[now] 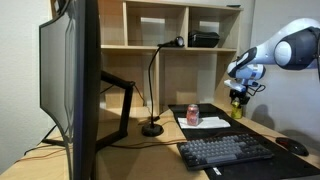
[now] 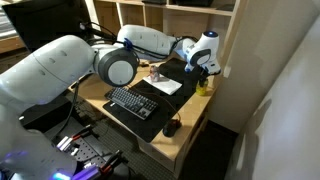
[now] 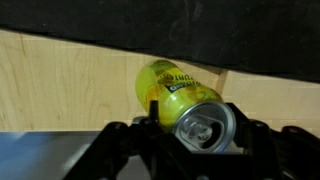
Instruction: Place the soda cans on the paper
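The yellow-green soda can (image 3: 168, 84) sits between my gripper's (image 3: 196, 128) fingers in the wrist view, silvery top toward the camera, and both fingers press its sides. In both exterior views the gripper (image 1: 238, 97) (image 2: 203, 72) holds this can (image 1: 238, 110) (image 2: 204, 87) at the desk's far corner beside the wall, to one side of the paper. The pink-red can (image 1: 192, 114) (image 2: 157, 73) stands upright on the white paper (image 1: 210, 122) (image 2: 168, 86).
A black keyboard (image 1: 225, 150) (image 2: 132, 102) lies on a black mat with a mouse (image 1: 293, 146) (image 2: 171, 127) beside it. A thin black desk lamp (image 1: 152, 128) and a large monitor (image 1: 70, 80) stand on the desk. A wooden shelf unit (image 1: 185, 45) rises behind.
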